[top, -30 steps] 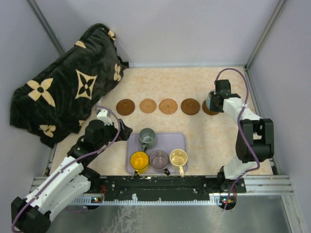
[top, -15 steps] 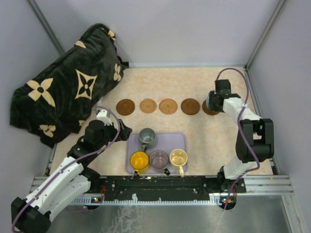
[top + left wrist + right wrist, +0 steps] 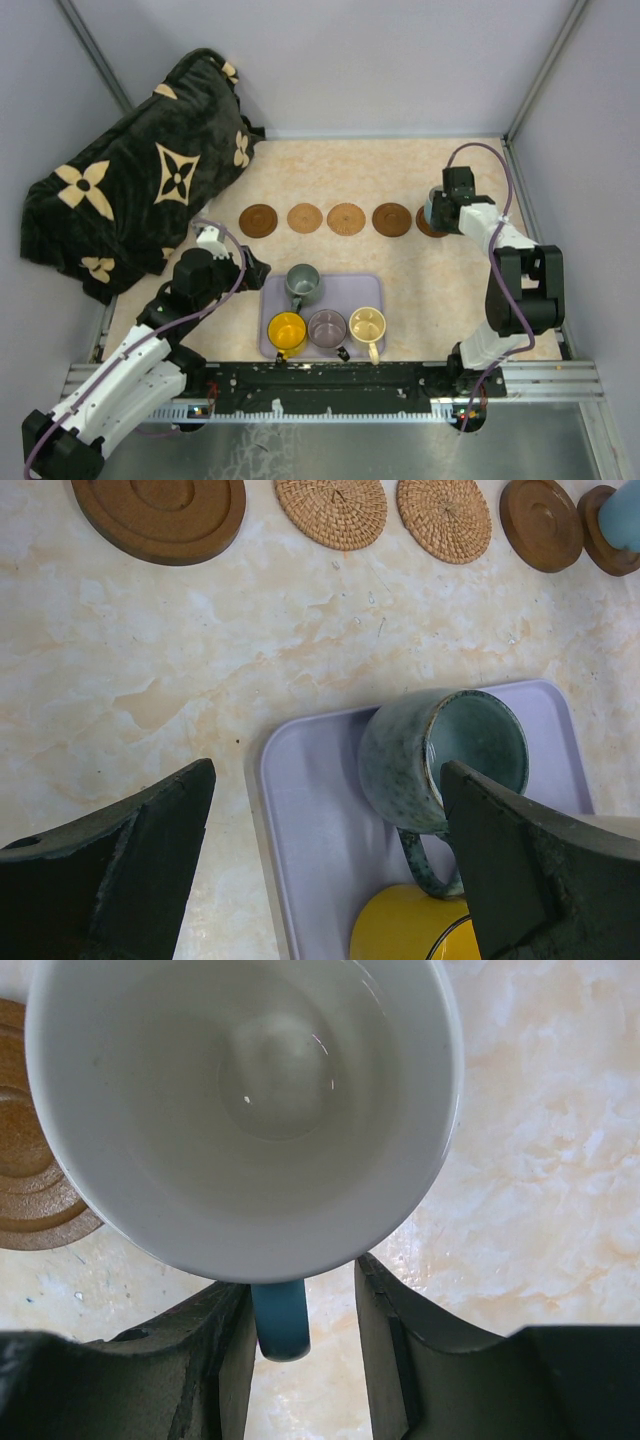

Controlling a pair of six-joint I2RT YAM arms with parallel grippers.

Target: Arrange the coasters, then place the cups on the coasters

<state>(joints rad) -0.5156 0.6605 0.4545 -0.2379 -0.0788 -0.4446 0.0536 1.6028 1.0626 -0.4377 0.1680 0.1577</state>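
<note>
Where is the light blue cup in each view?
Top external: light blue cup, right end of the coaster row.
Left wrist: the cup, top right corner.
Right wrist: the cup fills the upper frame, seen from above.
Shared landmark: the dark coaster under it, visible in all three.

A light blue cup (image 3: 250, 1090) fills the upper part of the right wrist view, seen straight down into its glossy cream inside, with a small glint near the bottom. Its blue handle (image 3: 280, 1320) points down the picture into the gap of the right end effector (image 3: 300, 1295). The dark fingers (image 3: 215, 1360) flank the handle with their jaws apart: the one on the picture's left lies right against it, and the other stands clear with pale bench showing between. A brown ringed coaster (image 3: 30, 1190) shows from under the cup's left side. The marbled cream bench (image 3: 540, 1160) lies all around.
</note>
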